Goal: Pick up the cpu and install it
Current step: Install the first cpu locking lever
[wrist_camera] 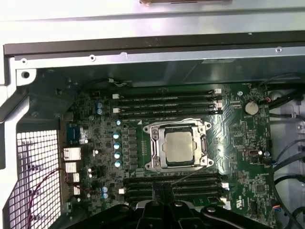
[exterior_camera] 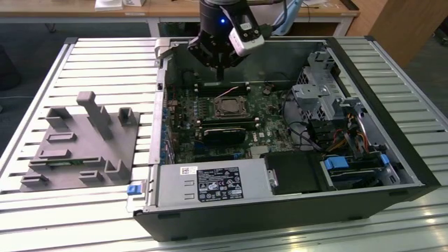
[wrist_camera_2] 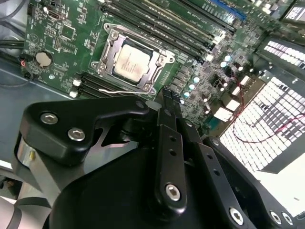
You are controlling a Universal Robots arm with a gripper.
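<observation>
— Where's the cpu [wrist_camera: 179,146] now?

— Lying flat in the socket frame [wrist_camera: 177,125] on the motherboard [wrist_camera_2: 62,43], silver lid facing up. It's square, so no long axis to speak of; its edges run parallel to the memory slots [wrist_camera: 167,102] on either side.

— And the gripper [exterior_camera: 220,73]?

— Hanging over the open computer case [exterior_camera: 392,152], above the board, clear of the chip. Its fingers [wrist_camera_2: 167,102] are pressed together, holding nothing.
</observation>
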